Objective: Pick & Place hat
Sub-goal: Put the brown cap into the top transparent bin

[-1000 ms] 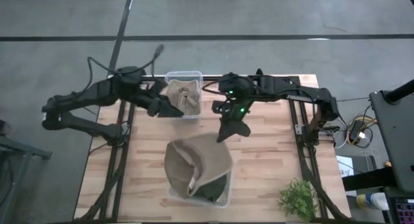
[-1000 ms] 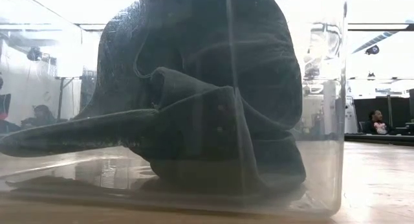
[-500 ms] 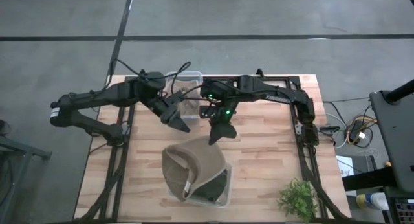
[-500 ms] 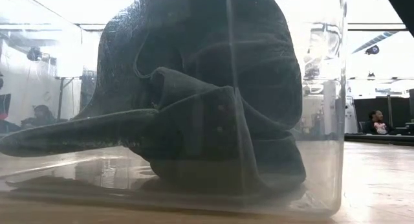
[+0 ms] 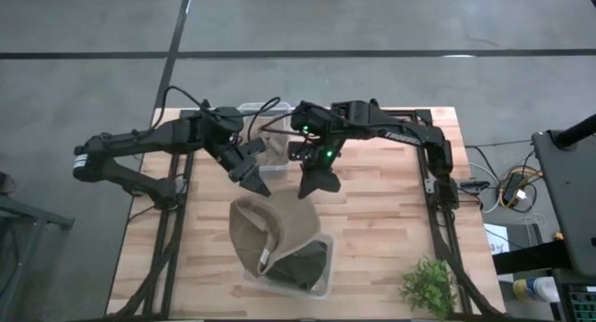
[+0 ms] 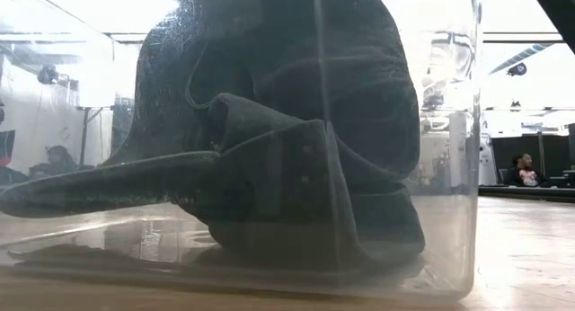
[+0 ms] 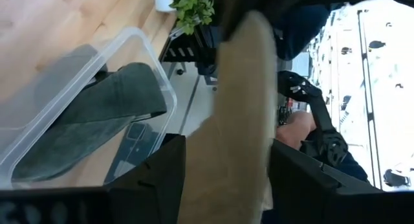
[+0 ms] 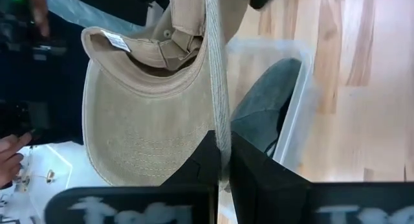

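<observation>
Right gripper alone clamped the tan hat [image 5: 270,231], holding its rim above the clear bin [image 5: 324,274] at lower centre, where a dark hat [image 5: 303,266] already lay, so lowering and release remained.

tan hat [image 5: 270,231] covering most of clear bin [image 5: 321,283], person's hand [image 7: 294,128] partly hidden behind hat brim

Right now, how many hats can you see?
3, maybe more hidden: a tan hat held up by the right gripper's fingers over the near bin, a dark green hat inside that bin, and a tan one in the far bin.
</observation>
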Motion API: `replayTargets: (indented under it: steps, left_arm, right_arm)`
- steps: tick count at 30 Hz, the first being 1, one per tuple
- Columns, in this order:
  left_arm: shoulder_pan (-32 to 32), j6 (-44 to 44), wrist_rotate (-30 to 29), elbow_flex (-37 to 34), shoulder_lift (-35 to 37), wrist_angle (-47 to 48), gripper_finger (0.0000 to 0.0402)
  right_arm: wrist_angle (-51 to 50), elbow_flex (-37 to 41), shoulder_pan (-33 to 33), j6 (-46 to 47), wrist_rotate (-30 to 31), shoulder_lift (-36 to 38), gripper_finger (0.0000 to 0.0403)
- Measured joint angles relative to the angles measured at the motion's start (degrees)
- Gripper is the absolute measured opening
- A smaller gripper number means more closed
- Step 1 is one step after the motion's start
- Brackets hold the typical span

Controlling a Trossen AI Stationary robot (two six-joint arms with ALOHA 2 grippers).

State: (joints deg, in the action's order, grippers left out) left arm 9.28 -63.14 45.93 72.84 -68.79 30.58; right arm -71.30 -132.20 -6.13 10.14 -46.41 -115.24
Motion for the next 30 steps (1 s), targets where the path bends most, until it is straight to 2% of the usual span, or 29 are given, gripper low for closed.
replayTargets:
  steps: [3, 6, 9, 13, 14, 19, 23, 30]
  left_arm:
    - [0.0, 0.7, -0.2, 0.0, 0.0, 0.5, 0.0194]
    - [0.0, 0.5, -0.4, 0.0, 0.0, 0.5, 0.0168]
    - [0.0, 0.5, -0.3, 0.1, -0.1, 0.4, 0.0117]
    - [0.0, 1.7, -0.3, 0.1, -0.3, 0.5, 0.0026]
    - [0.0, 1.9, -0.4, 0.1, -0.3, 0.4, 0.0016]
    - [0.0, 1.6, -2.2, 0.1, -0.3, 0.8, 0.0009]
    - [0.3, 2.2, -5.3, 0.1, 0.9, 1.4, 0.0007]
    - [1.2, 5.2, -12.2, 0.0, 2.5, 1.7, 0.0007]
  right_arm:
    - [-0.3, -0.8, -0.1, 0.1, -0.1, 0.2, 0.0012]
    - [-0.4, -0.9, -0.2, -0.1, 0.0, 0.2, 0.0012]
    - [-0.4, -0.8, -0.2, -0.6, 0.3, 0.2, 0.0012]
    - [-0.4, -0.8, -0.2, -0.8, 1.8, 0.2, 0.0012]
    - [-0.4, -0.8, -0.2, -0.9, 2.2, 0.3, 0.0012]
    - [-0.6, -0.8, -0.2, -0.7, 3.9, 0.4, 0.0013]
    - [-0.5, -0.9, -0.3, 3.9, 4.3, 0.4, 0.0021]
    - [-2.7, -1.6, -2.1, 7.3, 6.3, 2.7, 0.0095]
